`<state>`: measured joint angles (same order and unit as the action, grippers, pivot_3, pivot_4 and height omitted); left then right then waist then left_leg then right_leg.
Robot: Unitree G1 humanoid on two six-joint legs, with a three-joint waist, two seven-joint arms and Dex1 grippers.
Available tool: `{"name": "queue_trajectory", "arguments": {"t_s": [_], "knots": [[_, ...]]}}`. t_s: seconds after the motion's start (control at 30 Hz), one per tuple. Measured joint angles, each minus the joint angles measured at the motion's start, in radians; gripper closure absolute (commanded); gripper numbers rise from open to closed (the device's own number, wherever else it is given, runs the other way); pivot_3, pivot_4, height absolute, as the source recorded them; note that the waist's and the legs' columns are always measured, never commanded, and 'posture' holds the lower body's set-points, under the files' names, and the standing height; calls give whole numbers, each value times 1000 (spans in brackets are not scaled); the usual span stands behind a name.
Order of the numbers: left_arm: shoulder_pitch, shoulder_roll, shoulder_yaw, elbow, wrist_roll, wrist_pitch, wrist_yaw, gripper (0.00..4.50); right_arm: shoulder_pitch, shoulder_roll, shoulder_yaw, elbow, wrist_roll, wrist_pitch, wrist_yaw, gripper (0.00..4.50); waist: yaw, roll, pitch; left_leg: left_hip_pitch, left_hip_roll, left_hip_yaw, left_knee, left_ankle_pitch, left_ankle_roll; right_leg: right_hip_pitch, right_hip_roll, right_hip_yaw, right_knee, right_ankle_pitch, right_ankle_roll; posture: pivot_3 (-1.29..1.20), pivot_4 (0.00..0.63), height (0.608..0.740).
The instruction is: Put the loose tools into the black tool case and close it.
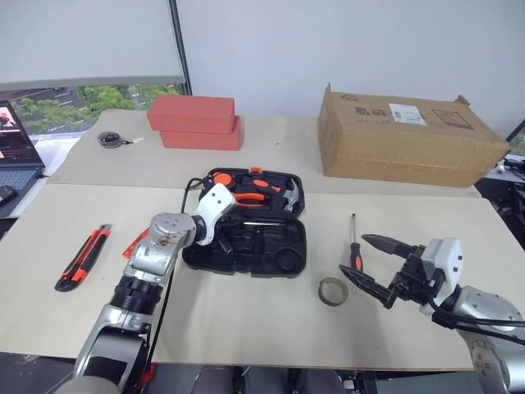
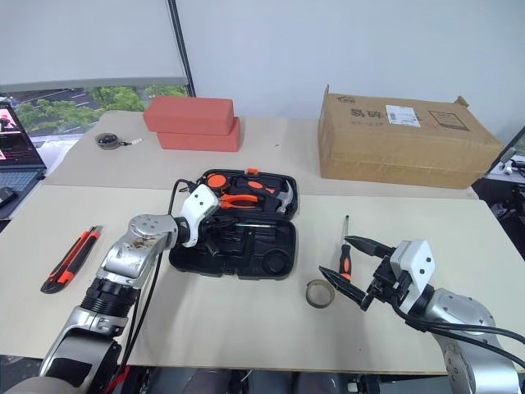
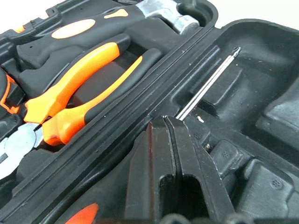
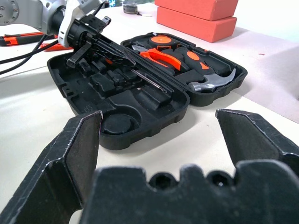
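L end effector (image 3: 166,122) sits mostly hidden behind its own white wrist in the head views, tip buried in the open black tool case (image 1: 283,256) at frame centre. Wrist view: fingers pressed together, empty, by the steel shaft of a screwdriver (image 3: 208,84); handle not visible, cut off behind the fingers. Shaft lies slanted across the near tray's recesses, tip toward the tray's right end. Far tray holds pliers (image 1: 250,197) & hammer (image 1: 285,194), partly covered by the L arm.

L arm comes up from lower left, forearm angled toward centre, wrist bent down into the case. R arm enters lower right, roughly level, pointing toward frame centre; R end effector (image 1: 373,267) spread wide, nothing between the fingers, hovering over bare worktop (image 1: 246,328).

Other loose items: 2nd screwdriver (image 1: 353,246) lying centre-right, just beside the R fingertips; grey tape roll (image 1: 333,291) near it, lower centre. Utility knife (image 1: 82,257) at left, well apart from case. Small orange piece (image 1: 134,244) peeks out beside the L forearm, rest hidden — can't tell what it is.

Open room: wide bare strip along the near worktop edge and between case & R end effector. Upper frame: red boxes (image 1: 195,121), cardboard box (image 1: 406,135), tape measure (image 1: 111,139) upper left; laptop (image 1: 16,144) cut off at left edge.
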<state>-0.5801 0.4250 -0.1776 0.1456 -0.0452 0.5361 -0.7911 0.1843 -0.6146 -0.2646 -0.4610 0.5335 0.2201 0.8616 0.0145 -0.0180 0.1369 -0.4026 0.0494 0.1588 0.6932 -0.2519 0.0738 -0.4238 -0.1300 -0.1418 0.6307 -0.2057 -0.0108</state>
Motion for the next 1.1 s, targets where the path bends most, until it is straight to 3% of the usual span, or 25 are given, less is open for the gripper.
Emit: {"name": "queue_trajectory", "arguments": {"t_s": [0.4,0.53,0.63,0.77,0.93,1.0,1.1], "knots": [[17,-42,26,13,-27,35,59,4461,1,-7,-3,-6,-2,11,-33,0,1,11,-7,5,0,-2,0,0,-1,0,-4,2,-1,-2,-4,0,150,712],[78,-41,78,-13,-120,-40,-13,4461,-19,-13,6,-5,-93,125,-186,0,-1,10,-6,-3,0,-2,0,0,-1,-3,-4,6,-2,-2,-4,0,150,712],[64,-7,138,-38,-211,-61,-98,3728,-51,-23,40,0,-154,255,-295,0,-1,9,-5,-14,0,-2,0,3,-5,-14,0,7,0,2,0,0,150,712],[-36,146,193,-55,-318,-79,-307,2285,-143,7,74,-6,-161,425,-405,0,-2,9,-5,-14,0,0,-2,8,-5,-15,4,5,0,0,-2,0,150,712],[-61,315,172,-81,-414,-78,-635,398,-202,26,137,2,-205,554,-494,0,-4,8,-5,-13,-1,3,-5,7,-4,-15,4,5,-2,-1,-1,0,150,712],[-66,336,162,-94,-431,-84,-704,20,-223,59,142,-2,-198,633,-527,0,0,8,-4,-14,-1,2,-5,7,-4,-15,4,4,-3,-1,-1,0,150,712],[-79,345,147,-111,-433,-111,-759,20,-256,110,151,-17,-194,751,-575,0,-1,8,-4,-14,-2,3,-5,6,-2,-15,4,6,-3,-1,0,0,150,712]]}}
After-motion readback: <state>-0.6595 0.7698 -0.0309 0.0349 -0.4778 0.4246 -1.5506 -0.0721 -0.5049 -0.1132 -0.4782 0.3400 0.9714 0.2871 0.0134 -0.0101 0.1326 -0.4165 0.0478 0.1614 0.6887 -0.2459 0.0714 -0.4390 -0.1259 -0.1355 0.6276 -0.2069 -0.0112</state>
